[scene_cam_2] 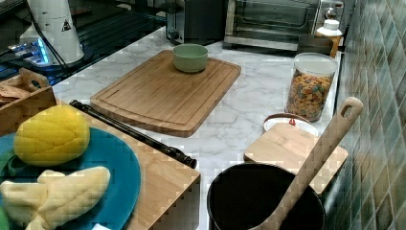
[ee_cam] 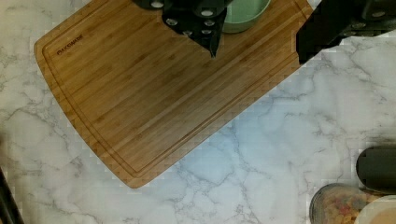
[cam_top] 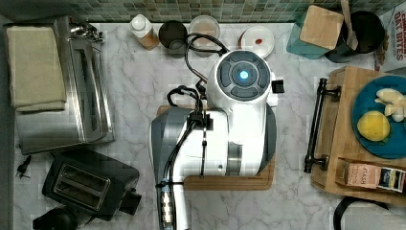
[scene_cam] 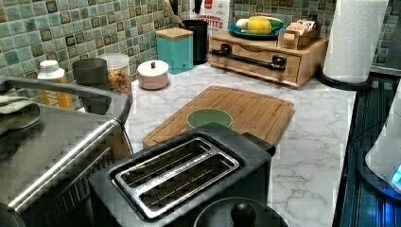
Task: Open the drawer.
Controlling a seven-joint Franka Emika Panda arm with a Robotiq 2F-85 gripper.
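Left view: the drawer (scene_cam: 257, 64) sits flush in its bamboo box at the far end of the counter, bar handle (scene_cam: 250, 54) untouched; judged closed, so the task is not yet begun. The gripper (ee_cam: 257, 46) hangs above the cutting board (ee_cam: 154, 88), well apart from the drawer (fingers spread, holding nothing). Approach, grasp and pull all remain.

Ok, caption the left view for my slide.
Closed bamboo drawer with black bar handle behind a cutting board.
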